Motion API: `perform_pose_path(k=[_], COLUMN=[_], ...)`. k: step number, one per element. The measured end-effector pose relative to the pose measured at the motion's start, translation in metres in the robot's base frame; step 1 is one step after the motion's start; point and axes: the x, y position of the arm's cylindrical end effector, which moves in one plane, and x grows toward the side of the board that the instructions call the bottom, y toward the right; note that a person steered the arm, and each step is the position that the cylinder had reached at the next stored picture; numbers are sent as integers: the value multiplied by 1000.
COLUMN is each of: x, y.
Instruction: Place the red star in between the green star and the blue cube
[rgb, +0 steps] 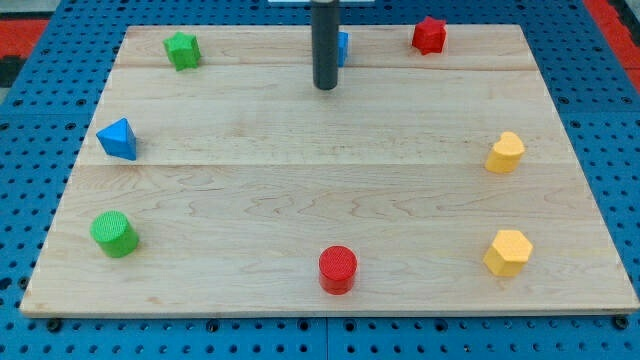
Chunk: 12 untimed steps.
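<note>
The red star (429, 35) lies near the board's top edge, right of centre. The green star (182, 50) lies at the top left. The blue cube (342, 47) sits at the top centre, mostly hidden behind my rod; only its right side shows. My tip (326, 87) rests on the board just below and left of the blue cube, about a hundred pixels left of the red star.
A blue triangular block (118, 139) sits at the left edge. A green cylinder (114, 233) is at the lower left, a red cylinder (338, 269) at the bottom centre. Two yellow blocks (505, 152) (507, 252) sit at the right. The wooden board (320, 190) lies on a blue pegboard.
</note>
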Motion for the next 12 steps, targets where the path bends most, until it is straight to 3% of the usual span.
perform_pose_path(k=[7, 8, 9, 10, 11, 12], x=[-16, -16, -44, -99, -100, -58], y=[126, 174, 258, 260, 209, 93])
